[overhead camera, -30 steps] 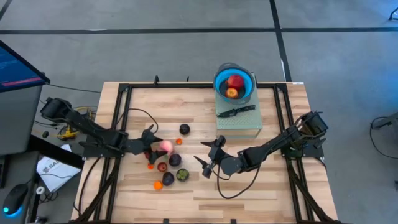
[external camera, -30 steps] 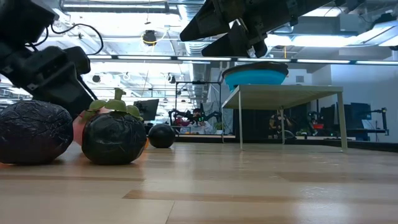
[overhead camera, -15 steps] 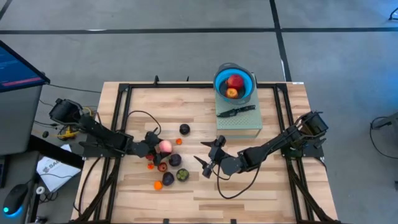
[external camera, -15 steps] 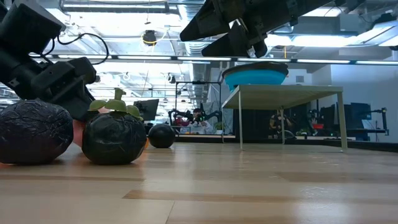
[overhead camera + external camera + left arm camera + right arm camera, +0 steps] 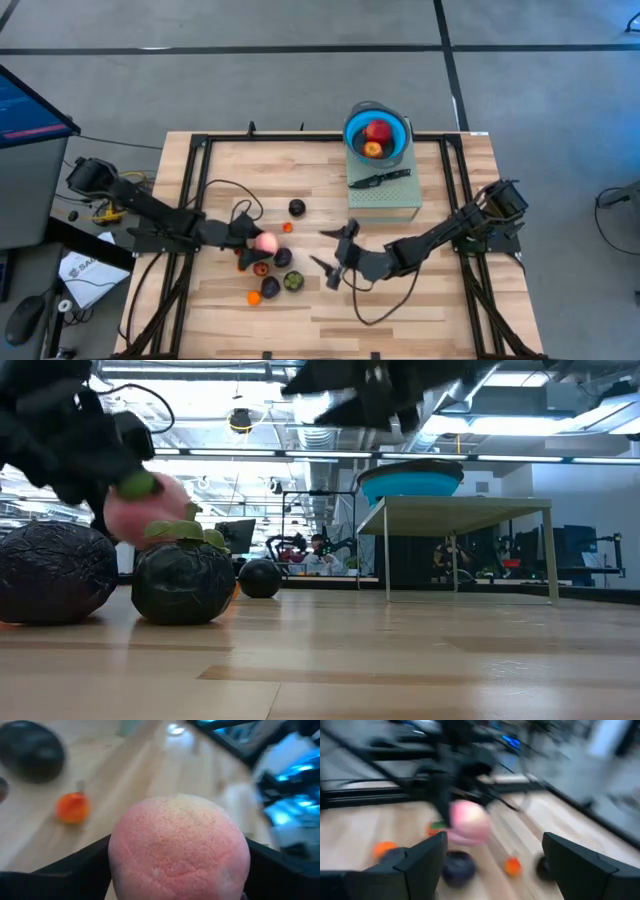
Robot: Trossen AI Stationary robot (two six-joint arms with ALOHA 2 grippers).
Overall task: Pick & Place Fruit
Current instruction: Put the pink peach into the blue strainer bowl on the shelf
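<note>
My left gripper is shut on a pink fruit, held over the cluster at the table's left middle. Below it lie dark purple fruits, a red one, a green one and tiny orange ones. Another dark purple fruit rests alone farther back. My right gripper hangs open to the right of the cluster, facing it, with nothing between its fingers. A blue bowl holds red fruit. My left gripper pinches the pink fruit's two opposite sides between its two fingers, one on each side. The fingers come from the table's left, nearly level and slanting slightly down. The fruit is lifted clear of the table, above a dark fruit.
The blue bowl stands on a pale green box at the back right, with a black knife lying on the box in front of it. Black frame rails run along the table's left and right sides. Bare wood lies between cluster and box.
My left gripper has risen with the pink fruit, which sat low behind the dark fruits and now hangs clear above them. Its wrist has tipped upward. My right gripper has stayed in place and turned slightly.
</note>
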